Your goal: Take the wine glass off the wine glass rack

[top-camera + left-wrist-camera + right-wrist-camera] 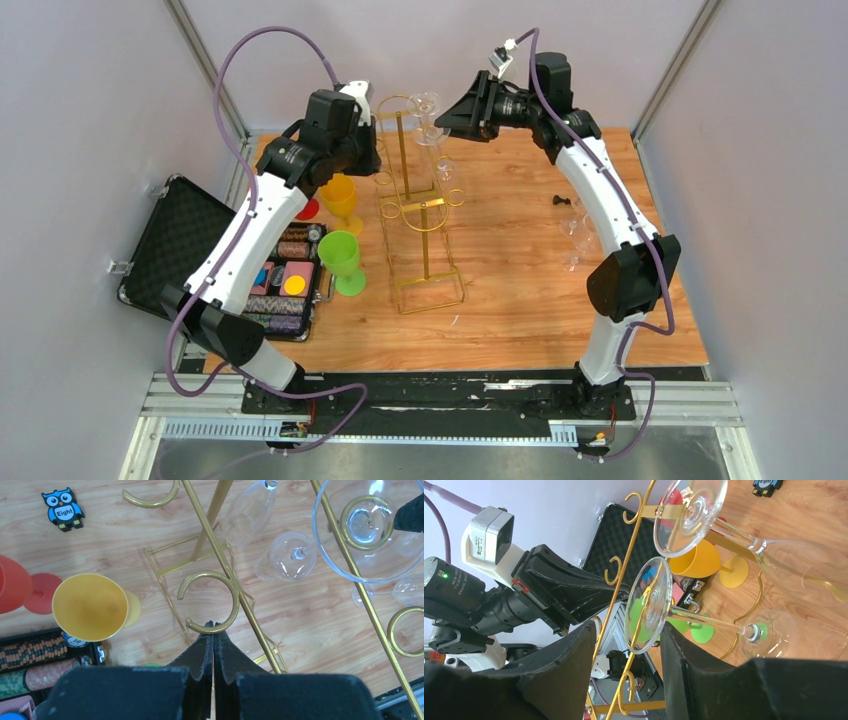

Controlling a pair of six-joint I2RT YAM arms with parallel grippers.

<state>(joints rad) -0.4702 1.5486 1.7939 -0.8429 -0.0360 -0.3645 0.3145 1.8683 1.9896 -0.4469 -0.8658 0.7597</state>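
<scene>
The gold wire wine glass rack [425,235] stands mid-table, with clear wine glasses [430,120] hanging upside down from its top arms. My right gripper [447,115] is open. In the right wrist view its fingers [628,630] straddle the lower rim of one hanging glass's round foot [649,605]; that glass's stem runs to its bowl [769,632], and a second glass foot [689,515] hangs above. My left gripper [378,150] is shut. In the left wrist view its tips [213,625] touch a curled loop arm [210,600] of the rack.
Yellow [340,200], green [340,255] and red [308,208] goblets stand left of the rack. An open black case of poker chips [285,285] lies at the left edge. A clear glass [578,235] and a small black piece [563,200] sit on the right. An owl sticker [62,509] is on the wood.
</scene>
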